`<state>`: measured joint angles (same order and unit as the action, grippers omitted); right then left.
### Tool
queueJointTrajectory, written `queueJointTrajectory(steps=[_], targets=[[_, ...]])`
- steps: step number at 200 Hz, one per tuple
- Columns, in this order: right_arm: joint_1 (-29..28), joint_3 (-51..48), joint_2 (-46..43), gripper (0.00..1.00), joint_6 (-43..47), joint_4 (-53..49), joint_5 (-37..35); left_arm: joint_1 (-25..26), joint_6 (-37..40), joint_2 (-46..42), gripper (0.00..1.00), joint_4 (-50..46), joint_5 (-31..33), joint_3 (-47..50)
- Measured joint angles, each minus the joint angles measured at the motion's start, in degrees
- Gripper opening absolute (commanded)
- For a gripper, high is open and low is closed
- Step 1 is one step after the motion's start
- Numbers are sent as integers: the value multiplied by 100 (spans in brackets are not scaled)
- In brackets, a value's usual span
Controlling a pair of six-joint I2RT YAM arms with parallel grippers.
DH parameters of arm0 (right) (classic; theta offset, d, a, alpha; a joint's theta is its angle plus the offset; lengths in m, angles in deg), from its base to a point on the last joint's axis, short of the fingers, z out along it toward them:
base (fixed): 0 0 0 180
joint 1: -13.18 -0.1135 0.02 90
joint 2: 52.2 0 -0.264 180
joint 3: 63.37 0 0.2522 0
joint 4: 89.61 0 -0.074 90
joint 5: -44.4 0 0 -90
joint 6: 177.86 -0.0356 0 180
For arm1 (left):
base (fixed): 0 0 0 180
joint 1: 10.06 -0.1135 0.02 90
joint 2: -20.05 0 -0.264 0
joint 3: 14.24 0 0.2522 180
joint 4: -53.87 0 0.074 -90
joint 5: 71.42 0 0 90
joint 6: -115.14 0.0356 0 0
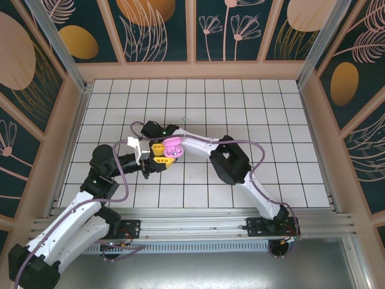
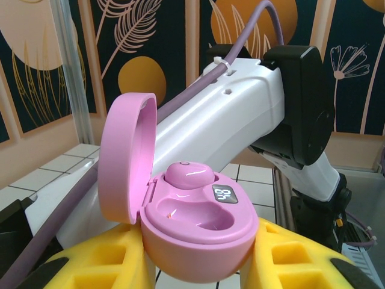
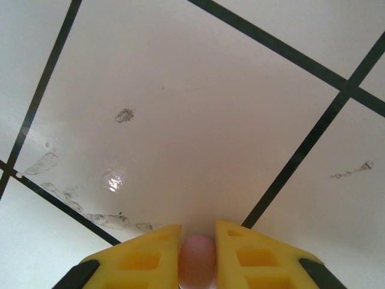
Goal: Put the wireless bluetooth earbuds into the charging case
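In the left claw (image 2: 201,256), gripped between its yellow fingers (image 2: 111,262), I see the pink charging case (image 2: 129,156) held upright with its lid swung open. One pink earbud (image 2: 187,174) sits in a well beside the lit display. My right claw (image 3: 198,238) pinches a second pink earbud (image 3: 197,260) over the tiled surface (image 3: 198,108).

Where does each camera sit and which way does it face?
Top external: above and behind the bases, looking down on the tiled table; left arm and right arm show.
Left wrist: looks forward over the left claw gripping the open pink case.
Right wrist: looks down at the table; right claw pinches a pink earbud.
Shared: top external and left wrist both show the pink case and right arm.
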<state>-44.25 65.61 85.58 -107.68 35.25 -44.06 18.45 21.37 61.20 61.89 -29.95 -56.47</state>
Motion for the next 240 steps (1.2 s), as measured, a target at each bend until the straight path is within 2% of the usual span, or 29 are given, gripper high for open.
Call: queueJointTrajectory(steps=[38,76,115,196,240], targets=[[247,-951,-544,16,-50,483,446,0,33,7,9,0,17,0],[940,-2135,-1364,14,-280,1023,1047,0,35,42,9,0,20,0],[1633,-2929,-2406,14,-485,1648,1469,0,35,164,9,7,17,0],[2614,-4433,-5023,14,-632,1952,1617,0,33,953,9,507,11,-24],[2726,-4682,-6485,14,-815,1906,1685,0,33,1532,9,933,48,-114]])
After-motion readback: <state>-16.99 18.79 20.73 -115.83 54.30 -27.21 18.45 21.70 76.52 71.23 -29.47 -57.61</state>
